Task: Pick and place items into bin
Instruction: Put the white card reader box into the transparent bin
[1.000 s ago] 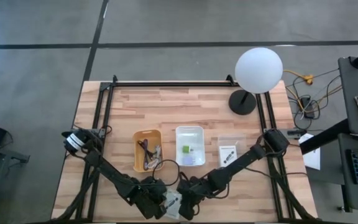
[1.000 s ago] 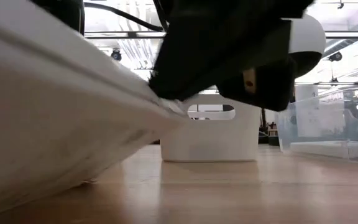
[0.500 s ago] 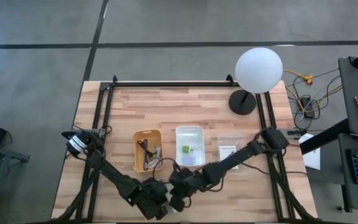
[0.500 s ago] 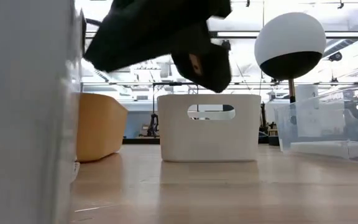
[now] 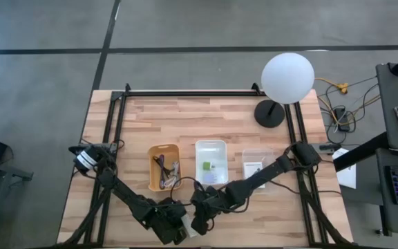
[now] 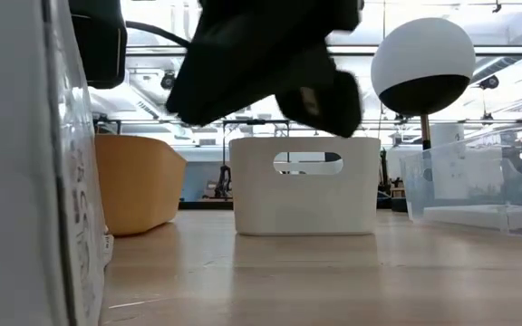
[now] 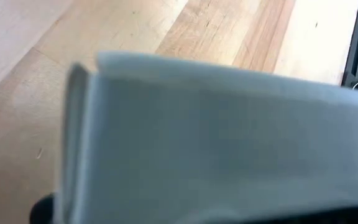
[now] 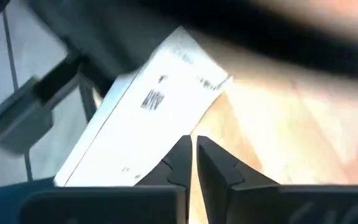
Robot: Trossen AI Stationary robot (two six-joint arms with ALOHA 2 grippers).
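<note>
Two arms meet at the near edge of the counter (image 5: 206, 117), low and close together. I see the left gripper (image 5: 179, 228) clenched on a white packet (image 5: 188, 227), which stands on edge right at the counter's front lip; in the low view the packet (image 6: 25, 181) fills the picture's left side, and it fills most of the left wrist view. The right gripper (image 5: 200, 223) hangs just beside it, fingers (image 8: 182, 163) pressed together with nothing between them, tips pointing at the packet's printed face (image 8: 148, 118).

Open room: the counter behind the orange and white bins is bare wood up to the black rail. A globe lamp (image 5: 287, 79) stands at the far right corner.

Containers, mid-counter, left to right:
- Orange bin (image 5: 163, 167): holds a tangle of dark and grey cables (image 5: 164, 169).
- White bin (image 5: 211, 163): holds a small green block (image 5: 206, 165) and something pale purple beside it, too small to tell.
- Clear tray (image 5: 258, 166): holds a white card (image 5: 253, 169), partly hidden by the right arm.

Bins stand near one another, not touching.
</note>
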